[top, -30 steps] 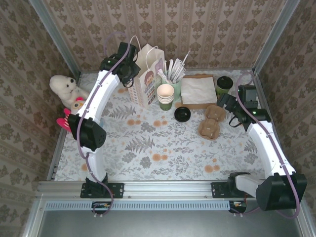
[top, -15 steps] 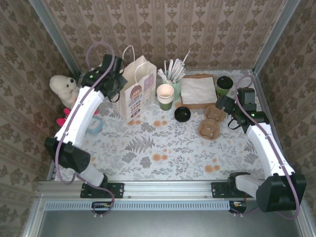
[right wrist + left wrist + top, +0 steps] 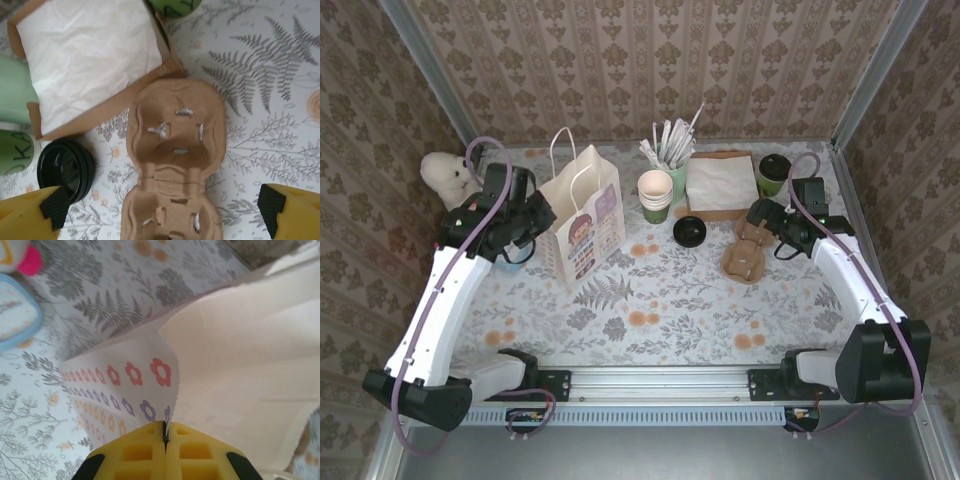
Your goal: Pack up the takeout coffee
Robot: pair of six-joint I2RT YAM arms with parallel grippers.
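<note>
Left tool (image 3: pixel 165 436) pinched shut on the top rim of the white paper bag with cord handles (image 3: pixel 582 225). Bag stands at the left of the bench (image 3: pixel 670 300), mouth open. Right tool (image 3: pixel 164 210) jaws wide, holding nothing, above the brown moulded-pulp cup carrier (image 3: pixel 175 145). Small green paper cup with round black lid (image 3: pixel 773 172) sits far right rear, just beside the brown box of white napkins (image 3: pixel 720 185), well apart from the bag.

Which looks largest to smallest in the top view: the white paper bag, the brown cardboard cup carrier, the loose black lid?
Largest: tall white paper bag.
Next: brown cardboard cup carrier.
Smallest: loose round black plastic lid.
The bag's height flatters it, but the order holds.
</note>
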